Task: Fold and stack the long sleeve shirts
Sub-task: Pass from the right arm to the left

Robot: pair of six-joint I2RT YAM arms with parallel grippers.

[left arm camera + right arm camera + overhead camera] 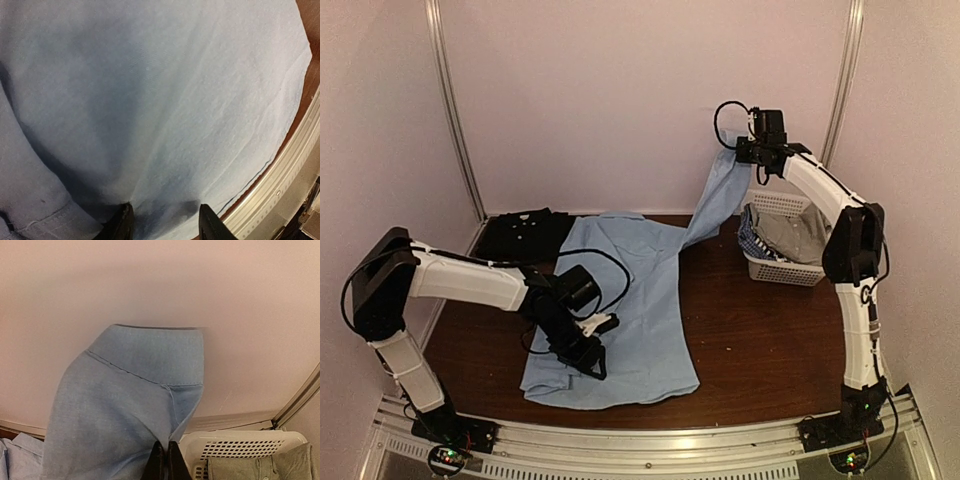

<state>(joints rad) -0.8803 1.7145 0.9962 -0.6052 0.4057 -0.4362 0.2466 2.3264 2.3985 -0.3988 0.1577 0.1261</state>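
the light blue shirt [620, 300] lies spread flat on the dark wooden counter [760, 340], in the middle and a little to the left, with its hem close to the near edge. one long sleeve [715, 205] goes up from the far right of the shirt, off the counter, to the right claw [742, 150], which hangs high before the far wall.

in the right wrist view the fingers [159, 462] of the right claw [165, 462] are pressed together on the sleeve cloth just below the cuff [150, 352], and the cuff stands up above them.

the left claw [595, 365] is low over the near part of the light blue shirt. in the left wrist view its two fingers [122, 225] stand apart, with blue cloth lying between and under them; they clamp nothing. beside the hem, the metal rail [285, 175] at the near edge of the counter is seen.

the black shirt [525, 235] lies at the far left corner of the counter, folded, and the blue shirt's collar end touches its right side.

a white lattice basket [785, 270] stands at the far right, under the right arm. a grey garment [795, 235] and a checked cloth [752, 240] are in it.
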